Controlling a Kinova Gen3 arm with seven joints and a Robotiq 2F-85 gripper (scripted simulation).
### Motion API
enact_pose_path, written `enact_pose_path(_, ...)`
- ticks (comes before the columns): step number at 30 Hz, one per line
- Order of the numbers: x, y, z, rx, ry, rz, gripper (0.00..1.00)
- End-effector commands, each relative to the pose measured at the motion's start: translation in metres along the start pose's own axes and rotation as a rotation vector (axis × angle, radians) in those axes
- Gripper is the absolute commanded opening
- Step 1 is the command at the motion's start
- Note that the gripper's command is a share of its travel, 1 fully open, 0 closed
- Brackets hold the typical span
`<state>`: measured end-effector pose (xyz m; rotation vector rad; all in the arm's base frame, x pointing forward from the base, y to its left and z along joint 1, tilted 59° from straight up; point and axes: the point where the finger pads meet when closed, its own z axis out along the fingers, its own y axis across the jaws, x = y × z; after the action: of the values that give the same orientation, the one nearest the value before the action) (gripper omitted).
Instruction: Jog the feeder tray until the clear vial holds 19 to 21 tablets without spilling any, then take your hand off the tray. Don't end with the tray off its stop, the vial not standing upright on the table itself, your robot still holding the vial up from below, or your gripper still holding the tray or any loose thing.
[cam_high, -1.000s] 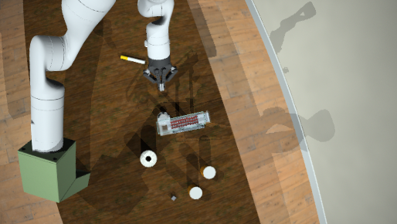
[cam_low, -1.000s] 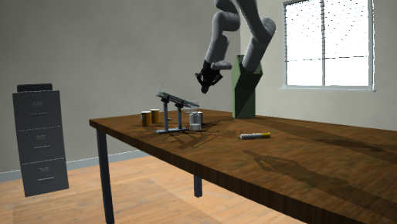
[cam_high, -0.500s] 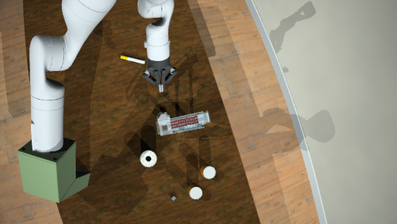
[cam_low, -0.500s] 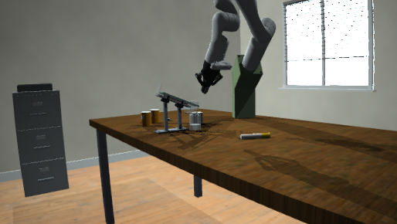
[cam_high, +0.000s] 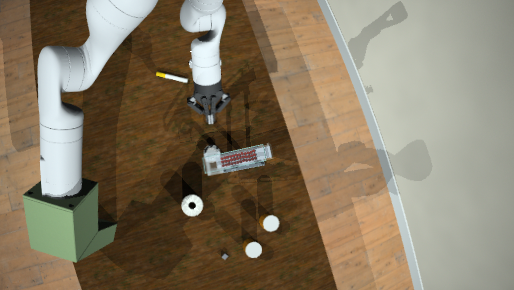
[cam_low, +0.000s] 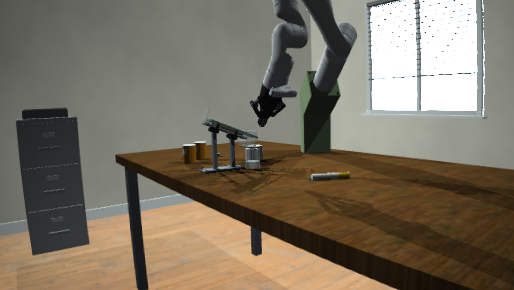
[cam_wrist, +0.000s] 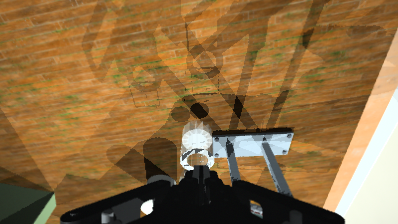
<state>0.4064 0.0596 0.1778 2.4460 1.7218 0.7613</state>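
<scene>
The feeder tray (cam_high: 238, 158) is a clear sloped tray on a two-post stand, with rows of red tablets in it. It also shows in the side view (cam_low: 229, 129), and its base plate shows in the wrist view (cam_wrist: 252, 144). The clear vial (cam_high: 211, 150) stands upright on the table at the tray's low end, also in the side view (cam_low: 253, 156) and in the wrist view (cam_wrist: 197, 145). My gripper (cam_high: 210, 119) (cam_low: 262, 121) is shut and empty. It hangs in the air above and beside the tray's low end, touching nothing.
A white and yellow marker (cam_high: 171, 77) lies on the table behind the gripper. A white roll (cam_high: 192, 205), two amber capped bottles (cam_high: 270, 223) (cam_high: 253, 249) and a small grey cube (cam_high: 224, 256) stand in front of the tray. The green arm base (cam_high: 65, 222) is at the left.
</scene>
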Motion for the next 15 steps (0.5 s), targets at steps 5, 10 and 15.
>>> enact_pose_path(5,0.019,-0.006,0.032,0.011,0.005,-0.02,0.0)
enact_pose_path(10,0.025,-0.006,0.048,0.011,0.005,-0.02,0.0)
enact_pose_path(15,0.036,-0.007,0.076,0.011,0.005,-0.02,0.0)
